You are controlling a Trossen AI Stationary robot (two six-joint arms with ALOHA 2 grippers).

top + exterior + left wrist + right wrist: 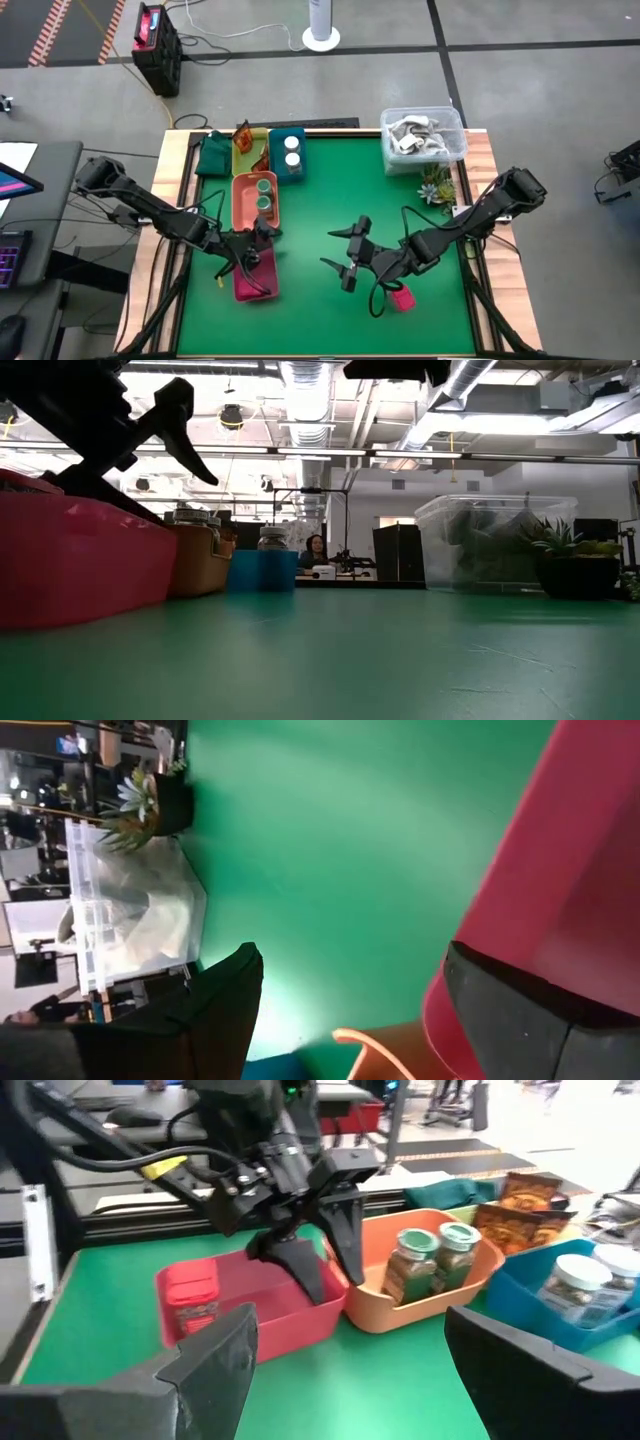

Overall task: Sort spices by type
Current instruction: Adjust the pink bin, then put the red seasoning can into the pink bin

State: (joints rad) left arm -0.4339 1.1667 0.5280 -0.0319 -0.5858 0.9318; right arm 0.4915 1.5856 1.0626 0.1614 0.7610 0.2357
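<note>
My left gripper hangs open over the far end of the pink tray and holds nothing; the right wrist view shows its fingers spread above the tray. One pink block lies in that tray. Another pink block lies on the mat beside my right arm. My right gripper is open and empty over the mat's middle. Two green-lidded jars stand in the orange tray, white jars in the blue tray, and sachets in the yellow-green tray.
A clear tub of clutter and a small plant sit at the table's far right corner. A dark green cloth lies at the far left. The trays stand in a cluster on the left; bare green mat spreads between them and the tub.
</note>
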